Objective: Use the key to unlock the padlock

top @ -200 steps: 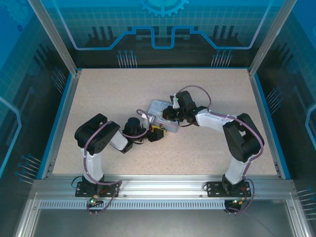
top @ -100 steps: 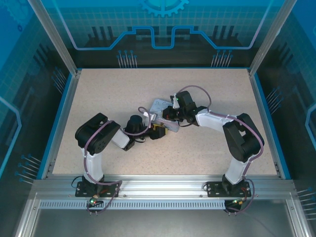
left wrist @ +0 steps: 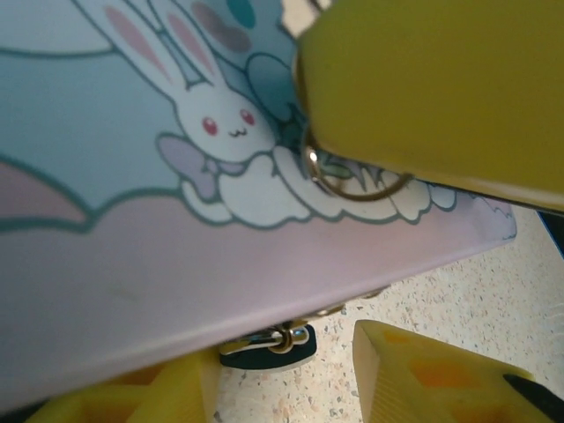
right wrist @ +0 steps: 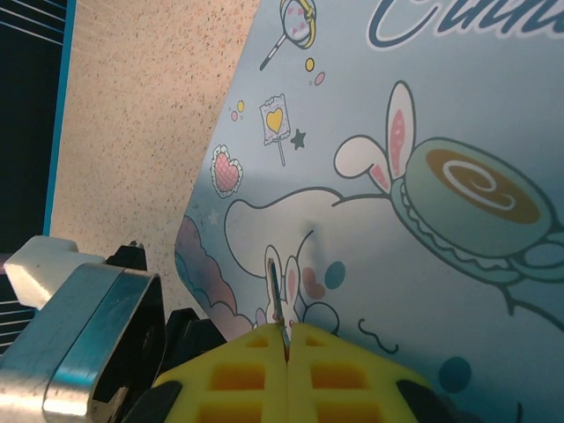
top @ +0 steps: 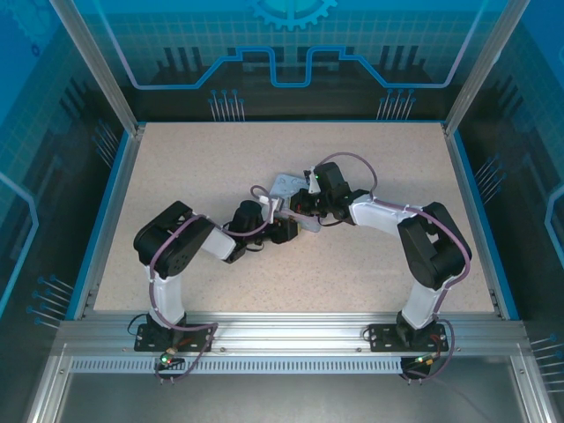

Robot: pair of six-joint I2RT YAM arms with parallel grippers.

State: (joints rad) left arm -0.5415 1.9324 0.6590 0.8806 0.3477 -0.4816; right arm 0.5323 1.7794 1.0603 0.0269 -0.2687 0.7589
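Note:
The tiny dark padlock (left wrist: 275, 342) with its metal shackle hangs at the lower edge of the pale blue cartoon tin (left wrist: 132, 176), close above the table. My left gripper (left wrist: 282, 357) is open with its yellow fingers on either side of the padlock; the right finger (left wrist: 414, 374) stands clear of it. My right gripper (right wrist: 286, 339) is shut on the key (right wrist: 275, 286), whose thin blade sticks out over the tin lid (right wrist: 423, 264). The key's ring (left wrist: 352, 197) shows under the right gripper's yellow finger. From above, both grippers (top: 284, 229) (top: 300, 207) meet at the tin (top: 286, 187).
The tin lies mid-table on the speckled tabletop (top: 194, 167), which has a blue rim and dark, blue-patterned walls around it. The left arm's dark body (right wrist: 79, 317) is close beside the right gripper. Open tabletop lies to the left, right and back.
My left gripper has moved right, up to the tin's near edge, and its jaws have narrowed. The right gripper has stayed over the tin with the key.

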